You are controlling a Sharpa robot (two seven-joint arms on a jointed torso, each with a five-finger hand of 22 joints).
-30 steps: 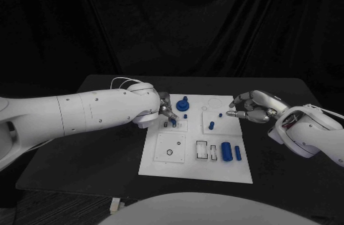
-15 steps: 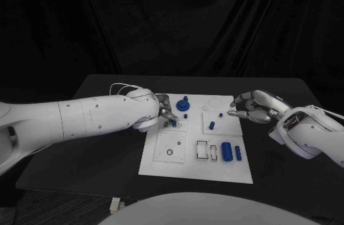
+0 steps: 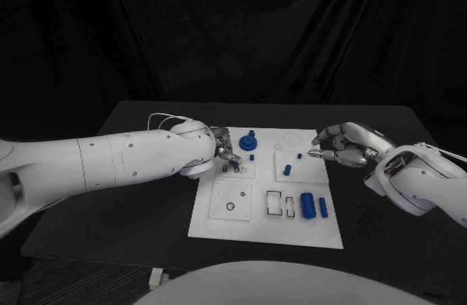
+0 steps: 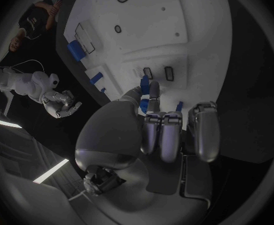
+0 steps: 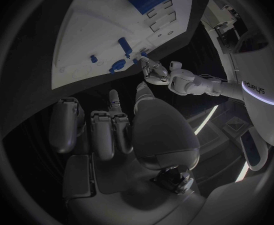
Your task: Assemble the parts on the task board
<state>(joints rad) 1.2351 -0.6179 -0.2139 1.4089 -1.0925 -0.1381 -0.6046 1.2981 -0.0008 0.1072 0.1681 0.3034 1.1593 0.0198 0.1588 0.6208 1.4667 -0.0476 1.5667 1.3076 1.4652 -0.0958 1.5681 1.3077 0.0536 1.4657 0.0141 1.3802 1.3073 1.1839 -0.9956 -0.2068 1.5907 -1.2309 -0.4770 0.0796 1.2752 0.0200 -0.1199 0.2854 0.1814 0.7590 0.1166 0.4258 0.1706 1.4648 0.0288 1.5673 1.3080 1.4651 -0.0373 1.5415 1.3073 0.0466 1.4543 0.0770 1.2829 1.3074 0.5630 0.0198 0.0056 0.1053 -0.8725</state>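
While the left hand [image 3: 220, 155] works over the task board's [image 3: 243, 220] ten-o'clock corner, its fingers [image 4: 151, 91] pinch a small blue peg [image 4: 144, 82] just above a pair of dark rectangular sockets [image 4: 157, 73] — a hold that, I judge, keeps the peg steady for seating. The peg's long axis looks tilted rather than plumb, its free end pointing down toward the sockets; whether it already touches the board I cannot tell. The right hand [image 3: 343, 145] hovers off the board's two-o'clock edge, above the black counter [image 3: 146, 204], fingers curled in on nothing, probably parked out of the way. Toward five o'clock a blue cylinder [image 3: 308, 205] and a slimmer blue pin [image 3: 323, 207] lie flat, side by side, long axes running twelve to six. A blue gear-like piece [image 3: 249, 142] stands near twelve o'clock.
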